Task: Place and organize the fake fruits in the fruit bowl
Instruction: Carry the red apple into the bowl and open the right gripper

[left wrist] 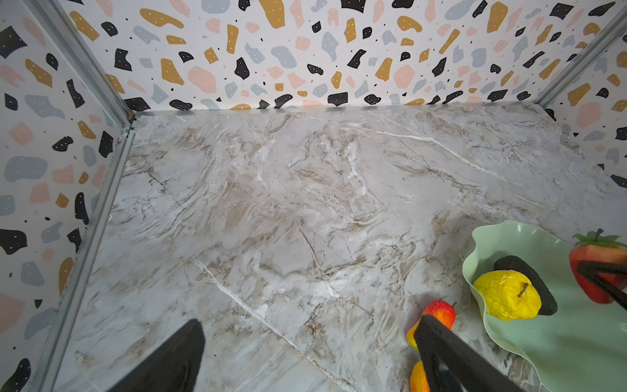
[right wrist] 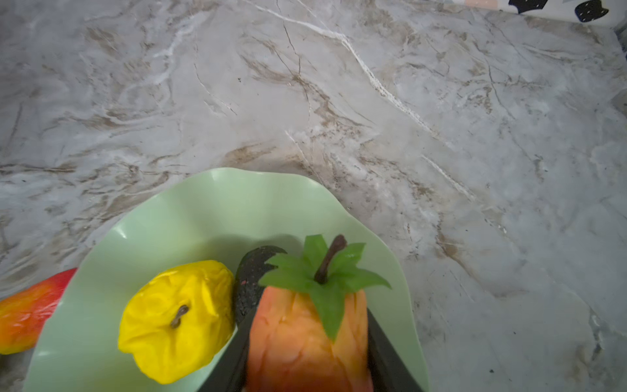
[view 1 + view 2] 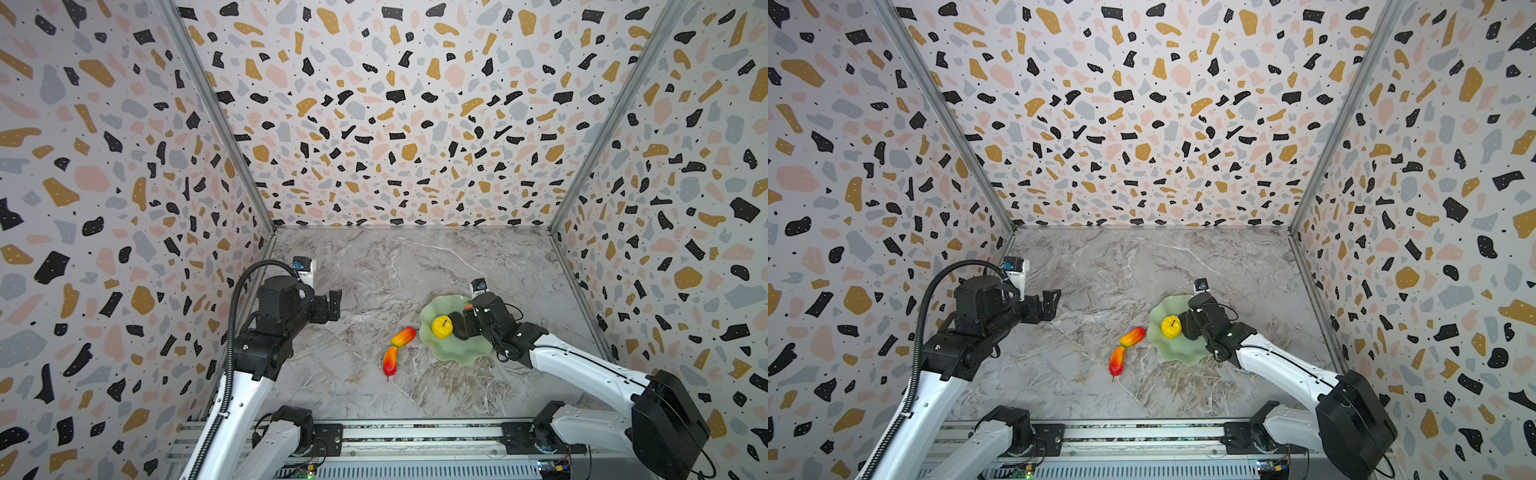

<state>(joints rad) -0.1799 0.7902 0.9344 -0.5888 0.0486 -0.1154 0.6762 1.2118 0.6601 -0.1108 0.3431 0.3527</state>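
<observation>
Marble top (image 2: 339,101); strawberry (image 2: 305,342) within right pincer (image 2: 310,315), clear only in wrist views

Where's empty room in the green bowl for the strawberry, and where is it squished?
The fruit bowl is bare along its near edge and far lobe. Its middle is crowded: the yellow apple touches the blackish fruit, and the right gripper holds the strawberry right beside them. The table beyond the bowl is bare too.
</observation>
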